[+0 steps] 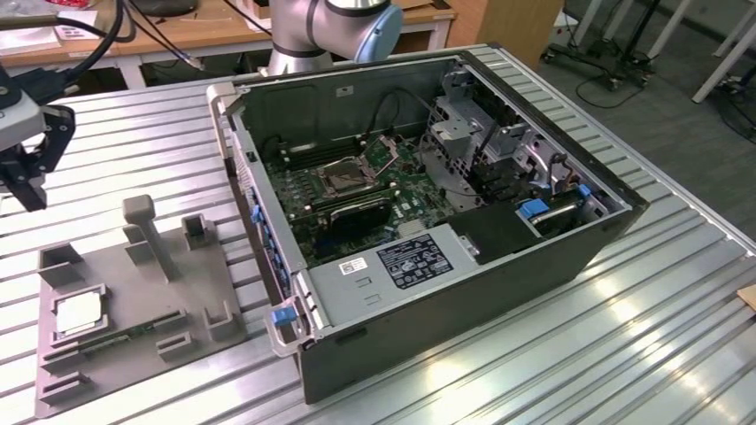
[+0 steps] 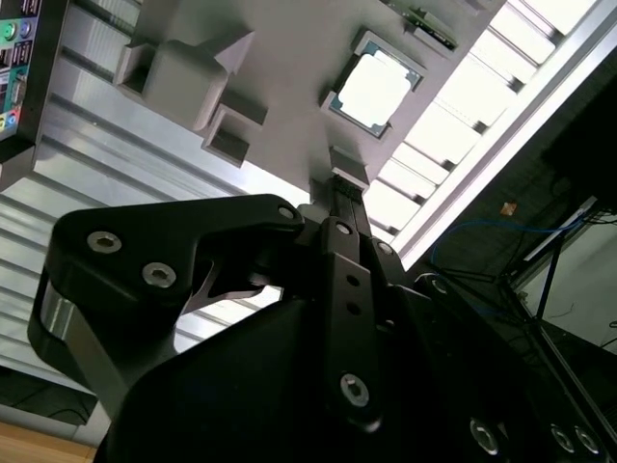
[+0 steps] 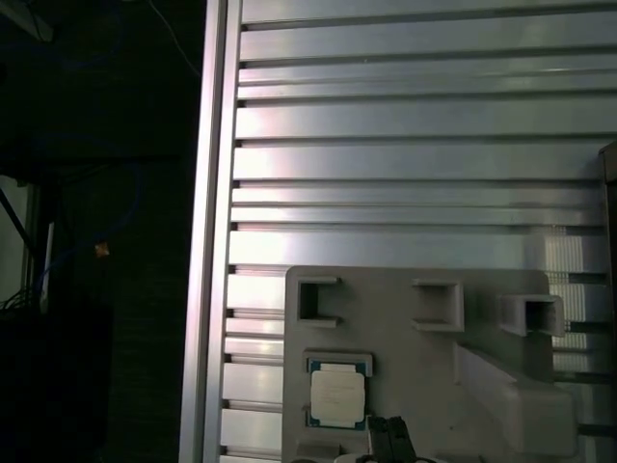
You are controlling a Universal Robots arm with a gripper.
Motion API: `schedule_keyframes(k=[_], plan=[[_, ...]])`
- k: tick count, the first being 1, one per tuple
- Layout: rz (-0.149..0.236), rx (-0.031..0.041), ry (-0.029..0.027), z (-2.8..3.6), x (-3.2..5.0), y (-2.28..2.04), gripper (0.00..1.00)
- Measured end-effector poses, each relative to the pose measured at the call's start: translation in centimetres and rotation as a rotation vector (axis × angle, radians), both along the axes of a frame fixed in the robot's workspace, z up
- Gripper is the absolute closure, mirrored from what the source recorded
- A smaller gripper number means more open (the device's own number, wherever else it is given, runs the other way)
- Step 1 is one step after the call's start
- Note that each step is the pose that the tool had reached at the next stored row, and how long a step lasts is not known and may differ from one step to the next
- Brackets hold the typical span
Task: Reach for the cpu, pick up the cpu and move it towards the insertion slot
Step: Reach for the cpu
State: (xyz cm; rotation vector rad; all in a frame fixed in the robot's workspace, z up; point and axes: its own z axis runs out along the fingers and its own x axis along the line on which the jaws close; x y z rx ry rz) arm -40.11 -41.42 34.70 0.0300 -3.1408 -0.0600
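1. Slotted aluminium table (image 1: pixel 661 301), also seen in the first wrist view (image 3: pixel 386 116). It carries everything below.
2. Open computer case (image 1: pixel 473 292), lying on its side, dark outer walls.
3. Inside the case: green motherboard (image 1: pixel 390 190), grey drive cage (image 1: pixel 473 133), and a grey metal shroud with a label (image 1: pixel 390 266) at the near end.
4. Blue latch (image 1: pixel 283 316) on the case's near corner.
5. Grey fixture plate (image 1: pixel 130 301), flat on the table at the exterior view's left of the case, apart from it. It is in both wrist views (image 2: pixel 280 58) (image 3: pixel 434 386).
6. Tall post (image 1: pixel 142 226) upright on the plate, with low blocks around it.
7. Green memory stick (image 1: pixel 124 336) lying in the plate.
8. Wooden desk (image 1: pixel 212 31) behind the table, with black cables (image 1: pixel 112 35) hanging over it.
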Motion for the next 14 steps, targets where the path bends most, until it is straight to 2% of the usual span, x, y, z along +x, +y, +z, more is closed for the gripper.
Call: schedule_keyframes(k=[14], plan=[[0.0, 0.0, -0.0005, -0.1, -0.27, -0.01, 0.89]])
